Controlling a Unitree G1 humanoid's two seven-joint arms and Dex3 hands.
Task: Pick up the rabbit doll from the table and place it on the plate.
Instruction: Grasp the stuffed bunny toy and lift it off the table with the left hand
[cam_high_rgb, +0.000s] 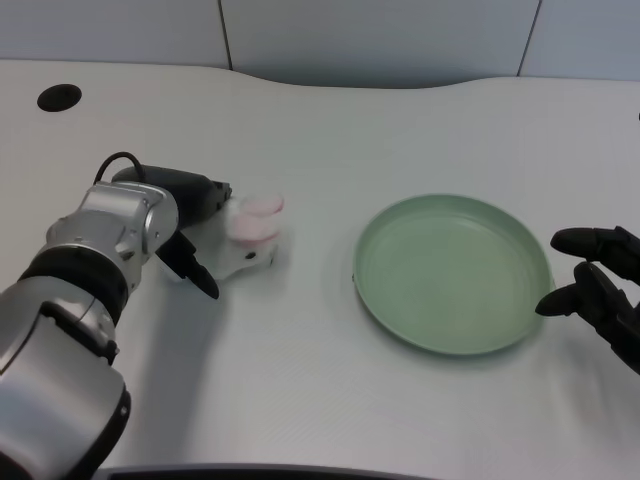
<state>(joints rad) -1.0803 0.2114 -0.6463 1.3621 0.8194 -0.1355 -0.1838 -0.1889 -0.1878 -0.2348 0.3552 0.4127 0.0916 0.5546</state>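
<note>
The rabbit doll, white with pink ears, lies on the white table left of centre. My left hand is against its left side, upper fingers at the doll's far edge and a lower finger at its near edge. The doll's left part is hidden behind the hand, and whether the fingers press on it does not show. The doll seems to rest on the table. The green plate sits right of the doll, with nothing on it.
My right hand is held up at the plate's right edge, fingers pointing left. A round black hole is in the table's far left corner. The table's curved back edge runs along the grey wall.
</note>
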